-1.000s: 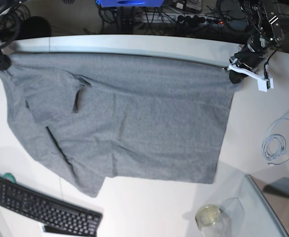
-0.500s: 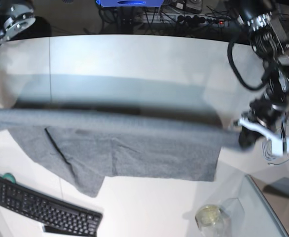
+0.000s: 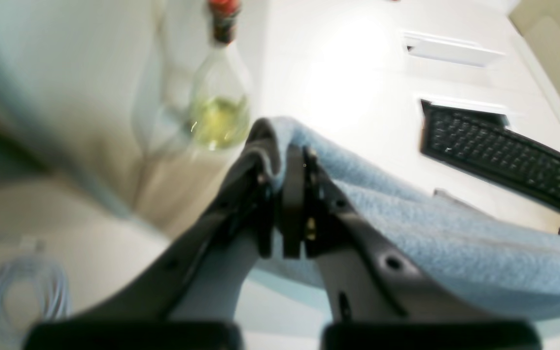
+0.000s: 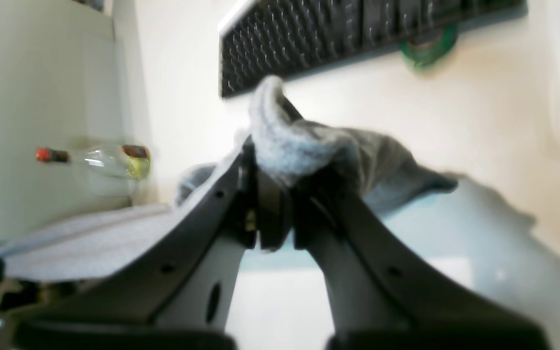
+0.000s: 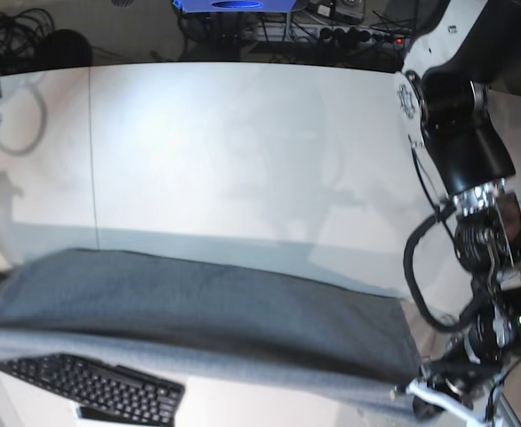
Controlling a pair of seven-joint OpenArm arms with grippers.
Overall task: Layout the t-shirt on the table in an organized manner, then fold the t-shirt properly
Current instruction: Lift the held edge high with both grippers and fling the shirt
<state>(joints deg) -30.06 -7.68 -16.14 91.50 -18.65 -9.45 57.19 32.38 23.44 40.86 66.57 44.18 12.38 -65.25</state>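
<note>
The grey t-shirt (image 5: pixel 207 320) hangs lifted in a long band across the near part of the white table (image 5: pixel 243 151). My left gripper (image 5: pixel 423 398) sits at the band's right end, low in the base view. In the left wrist view the left gripper (image 3: pixel 285 158) is shut on a bunched edge of the t-shirt (image 3: pixel 430 233). My right gripper (image 4: pixel 272 167) is shut on a bunched corner of the t-shirt (image 4: pixel 299 143). The base view does not show the right gripper; the cloth runs off the left edge there.
A black keyboard (image 5: pixel 83 384) lies at the near left, partly under the raised cloth, with a green tape roll (image 4: pixel 426 48) beside it. A glass bottle (image 3: pixel 219 97) stands at the near right. A coiled pale cable (image 3: pixel 22 291) lies by the left arm.
Both grippers have lifted the t-shirt's far edge and carried it toward the near side of the table. The far part of the table is now bare and the cloth hangs over the keyboard.
</note>
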